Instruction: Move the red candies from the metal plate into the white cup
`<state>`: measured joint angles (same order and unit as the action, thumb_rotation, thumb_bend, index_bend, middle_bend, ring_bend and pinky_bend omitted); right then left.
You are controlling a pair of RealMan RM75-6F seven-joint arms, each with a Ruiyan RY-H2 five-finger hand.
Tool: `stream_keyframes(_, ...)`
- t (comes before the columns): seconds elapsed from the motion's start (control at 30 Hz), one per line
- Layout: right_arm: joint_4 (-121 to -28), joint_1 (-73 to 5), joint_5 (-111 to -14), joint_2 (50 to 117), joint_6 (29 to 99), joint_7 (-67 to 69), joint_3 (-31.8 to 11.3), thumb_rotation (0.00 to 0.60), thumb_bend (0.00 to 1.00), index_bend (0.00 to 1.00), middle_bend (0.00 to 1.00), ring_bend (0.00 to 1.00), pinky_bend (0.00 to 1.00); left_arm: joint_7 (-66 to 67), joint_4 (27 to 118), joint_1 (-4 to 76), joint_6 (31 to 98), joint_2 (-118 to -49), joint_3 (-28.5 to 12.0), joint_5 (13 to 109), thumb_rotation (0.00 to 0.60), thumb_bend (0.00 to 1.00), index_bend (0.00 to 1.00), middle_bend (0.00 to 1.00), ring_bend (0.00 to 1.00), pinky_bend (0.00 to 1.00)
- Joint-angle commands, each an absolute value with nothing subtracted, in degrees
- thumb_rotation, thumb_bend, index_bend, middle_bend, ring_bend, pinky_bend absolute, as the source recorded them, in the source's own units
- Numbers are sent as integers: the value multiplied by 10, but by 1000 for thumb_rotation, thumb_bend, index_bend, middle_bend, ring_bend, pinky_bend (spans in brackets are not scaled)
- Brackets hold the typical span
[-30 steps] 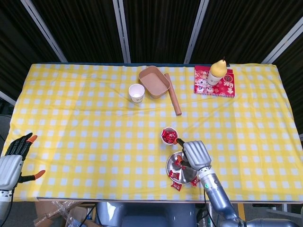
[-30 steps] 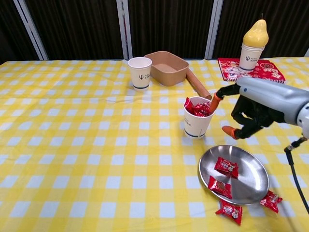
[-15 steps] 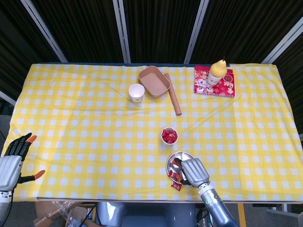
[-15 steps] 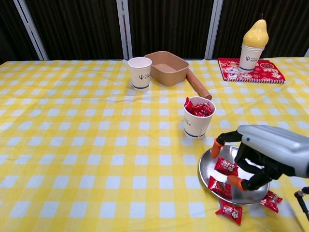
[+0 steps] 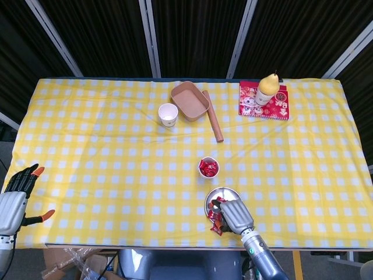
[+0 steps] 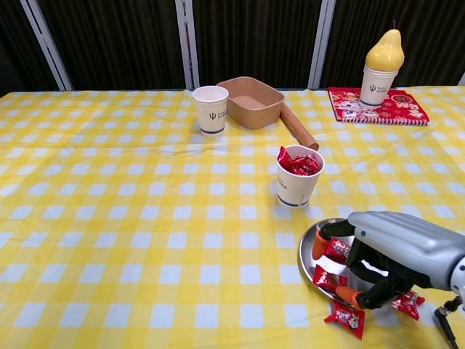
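The right hand (image 6: 378, 258) sits low over the metal plate (image 6: 314, 251) near the worktop's front edge, fingers curled down around the red candies (image 6: 336, 249) lying in the plate. The chest view shows orange fingertips either side of one candy, but whether the hand actually grips it cannot be told. From the head view the same hand (image 5: 234, 214) hides most of the plate (image 5: 217, 193), and several red candies show at its left.

The chest view alone shows two more candies (image 6: 346, 317) lying on the cloth just in front of the plate. The white cup (image 6: 298, 177) stands just behind the plate, red wrappers heaped to its rim; the head view looks straight down into it (image 5: 208, 167).

The left hand (image 5: 16, 200) appears only in the head view, at the worktop's front left corner, fingers spread and empty.

A second white cup (image 6: 211, 109), a brown tray (image 6: 251, 102) and a brown roll (image 6: 299, 126) stand towards the back edge.
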<state>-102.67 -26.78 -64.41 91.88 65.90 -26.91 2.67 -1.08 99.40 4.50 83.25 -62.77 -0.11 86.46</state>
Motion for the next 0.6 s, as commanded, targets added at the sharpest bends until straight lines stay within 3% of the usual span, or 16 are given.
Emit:
stream_keyframes(0.03, -1022, -267, -641, 921, 656, -269, 25, 600, 415, 369, 894, 986, 984, -11, 994, 45, 832, -628, -1, 864, 600, 0, 0, 0, 0, 0)
stream_keyframes(0.6, -1016, -262, -628, 920, 638, -267, 21, 600, 414, 444, 895, 986, 984, -8, 996, 45, 831, -628, -1, 863, 600, 0, 0, 0, 0, 0)
